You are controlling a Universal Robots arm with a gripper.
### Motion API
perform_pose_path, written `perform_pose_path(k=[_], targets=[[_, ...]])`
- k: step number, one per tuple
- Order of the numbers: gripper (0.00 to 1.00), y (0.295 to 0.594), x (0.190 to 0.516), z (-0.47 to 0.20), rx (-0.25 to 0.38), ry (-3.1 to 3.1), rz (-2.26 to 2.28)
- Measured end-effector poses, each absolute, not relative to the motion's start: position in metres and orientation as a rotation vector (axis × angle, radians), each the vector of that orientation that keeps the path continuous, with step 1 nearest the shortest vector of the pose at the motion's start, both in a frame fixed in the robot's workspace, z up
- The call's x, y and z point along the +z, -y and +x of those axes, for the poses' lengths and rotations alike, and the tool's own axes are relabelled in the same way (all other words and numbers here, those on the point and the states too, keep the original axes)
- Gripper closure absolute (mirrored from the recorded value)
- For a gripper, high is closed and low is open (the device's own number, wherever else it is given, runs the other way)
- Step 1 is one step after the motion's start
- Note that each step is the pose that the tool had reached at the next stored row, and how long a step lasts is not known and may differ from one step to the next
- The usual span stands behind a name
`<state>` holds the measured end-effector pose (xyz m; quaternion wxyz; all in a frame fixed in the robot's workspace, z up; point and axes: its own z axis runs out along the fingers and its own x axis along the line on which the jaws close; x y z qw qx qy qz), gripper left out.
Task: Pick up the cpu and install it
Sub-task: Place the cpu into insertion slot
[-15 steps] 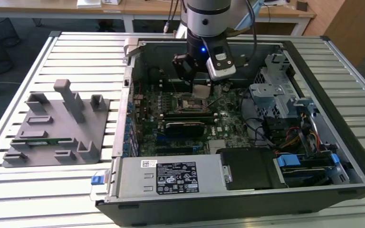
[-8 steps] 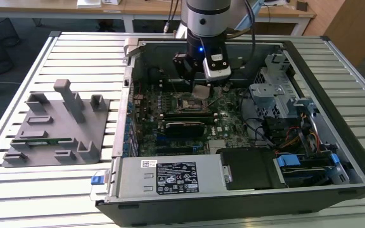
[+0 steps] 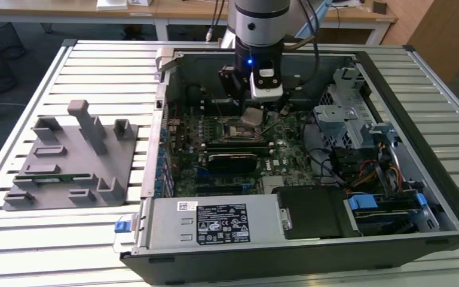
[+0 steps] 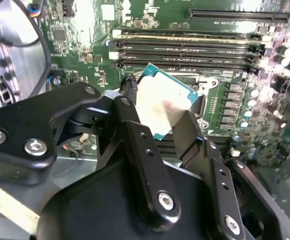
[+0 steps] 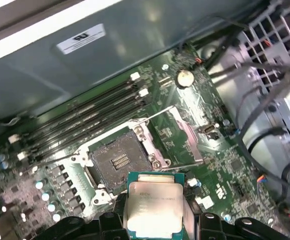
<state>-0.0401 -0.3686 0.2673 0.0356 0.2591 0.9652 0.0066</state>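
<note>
The black two-fingered gripper (image 4: 160, 116) is pinching the small square cpu with a silvery-white metal top (image 5: 152, 209) by opposite edges (clear of the board). Just below the gripper lies the uncovered dark square socket (image 5: 117, 161) on the green motherboard (image 5: 219, 165).

Gripper (image 4: 159, 110), clamped on cpu (image 5: 153, 207), hangs inside open-topped case (image 3: 421, 78), over motherboard (image 5: 224, 165). Socket (image 5: 117, 161) just beside cpu lies bare, reachable from above. Socket cover (image 5: 187, 132) stands flipped open on one side of socket. Memory slots (image 5: 85, 120) lie low along another side. Case wall (image 5: 110, 55) rises beyond slots. Cables (image 5: 264, 115) and drive cage (image 3: 345, 110) crowd exterior view's right of socket. Power supply box (image 3: 213, 222) blocks near end of case in exterior view.
</note>
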Motion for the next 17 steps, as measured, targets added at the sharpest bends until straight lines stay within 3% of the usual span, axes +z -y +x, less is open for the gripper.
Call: perform_pose_path(k=[17], targets=[[0.47, 0.3686, 0.2664, -0.0401, 0.002, -2.823, 1.202]])
